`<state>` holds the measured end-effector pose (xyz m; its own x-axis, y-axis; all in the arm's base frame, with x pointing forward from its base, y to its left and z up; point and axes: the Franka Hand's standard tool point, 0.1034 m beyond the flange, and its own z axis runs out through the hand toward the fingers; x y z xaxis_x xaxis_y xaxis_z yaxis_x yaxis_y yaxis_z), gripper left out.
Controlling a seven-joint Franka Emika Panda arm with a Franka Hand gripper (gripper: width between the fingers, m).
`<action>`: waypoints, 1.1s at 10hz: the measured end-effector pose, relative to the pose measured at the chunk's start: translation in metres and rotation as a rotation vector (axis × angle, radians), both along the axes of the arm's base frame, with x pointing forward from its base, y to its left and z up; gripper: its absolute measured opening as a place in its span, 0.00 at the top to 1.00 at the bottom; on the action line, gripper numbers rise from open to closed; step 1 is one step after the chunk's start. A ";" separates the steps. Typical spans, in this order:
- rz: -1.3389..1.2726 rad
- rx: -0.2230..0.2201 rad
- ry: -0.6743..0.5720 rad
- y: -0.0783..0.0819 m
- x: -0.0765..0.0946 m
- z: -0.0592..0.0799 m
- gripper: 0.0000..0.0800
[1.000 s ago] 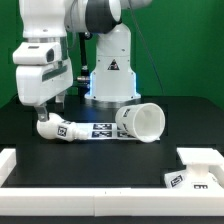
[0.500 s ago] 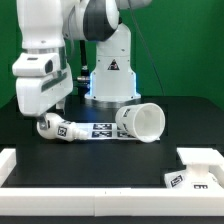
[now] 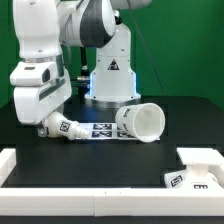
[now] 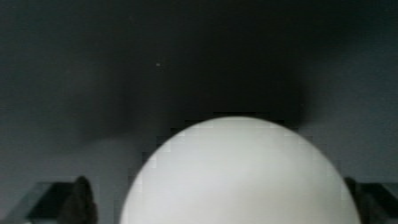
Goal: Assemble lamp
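Your gripper (image 3: pixel 42 122) open around the bulb (image 3: pixel 62 128), fingers (image 4: pixel 59 200) apart at its sides, shade (image 3: pixel 140 123) lying nearby, base (image 3: pixel 197 170) well apart

Exterior view faces arm frontally; wrist view sits seemingly close above bulb (image 4: pixel 237 175).

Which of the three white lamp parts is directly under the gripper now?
The bulb, lying at the exterior view's left with the gripper around it. The shade lies on its side mid-table; the base sits at the right front.
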<state>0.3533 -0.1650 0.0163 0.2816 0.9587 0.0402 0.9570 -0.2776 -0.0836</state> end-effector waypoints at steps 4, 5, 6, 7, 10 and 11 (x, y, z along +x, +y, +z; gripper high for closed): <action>0.008 0.000 0.000 0.000 0.000 0.000 0.28; 0.051 0.002 -0.004 -0.002 0.000 0.001 0.28; 0.120 0.006 -0.010 -0.010 0.004 0.004 0.28; 0.214 0.015 -0.003 -0.012 0.014 0.010 0.28; 0.598 0.027 -0.023 -0.007 0.037 0.023 0.28; 0.667 0.029 -0.017 -0.009 0.034 0.021 0.28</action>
<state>0.3878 -0.1741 0.0372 -0.3718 0.9258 0.0680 0.9243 0.3760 -0.0654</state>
